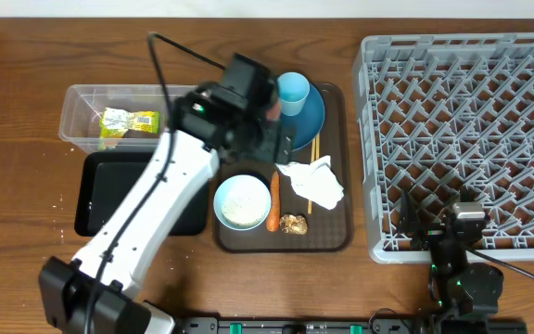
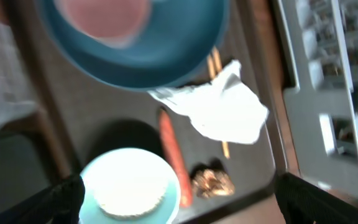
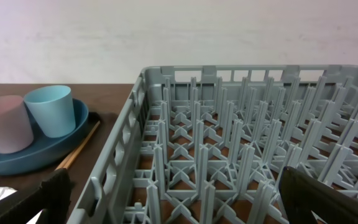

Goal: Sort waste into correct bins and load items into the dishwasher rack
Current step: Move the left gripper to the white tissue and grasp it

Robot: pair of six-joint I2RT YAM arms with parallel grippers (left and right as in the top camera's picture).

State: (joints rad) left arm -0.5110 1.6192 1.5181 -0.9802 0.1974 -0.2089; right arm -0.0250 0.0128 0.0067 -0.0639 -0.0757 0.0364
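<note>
My left gripper (image 1: 269, 147) (image 2: 185, 205) hangs open and empty over the brown serving tray, above the white bowl of rice (image 1: 243, 201) (image 2: 129, 186) and the carrot stick (image 1: 273, 199) (image 2: 173, 155). A brown lump (image 1: 293, 224) (image 2: 213, 182) and the crumpled napkin (image 1: 311, 181) (image 2: 222, 109) lie beside them, with the chopsticks (image 1: 312, 158) partly under the napkin. The blue plate (image 1: 311, 116) carries the light blue cup (image 1: 292, 91) and the pink cup (image 3: 5, 124). The wrapper (image 1: 128, 121) lies in the clear tub (image 1: 77, 102). My right gripper (image 1: 438, 213) (image 3: 185, 199) is open over the rack (image 1: 462, 139).
The black tray (image 1: 100, 199) sits in front of the clear tub, left of the brown serving tray (image 1: 332, 237). My left arm crosses over the black tray. The rack fills the right side of the table, a narrow gap away from the serving tray.
</note>
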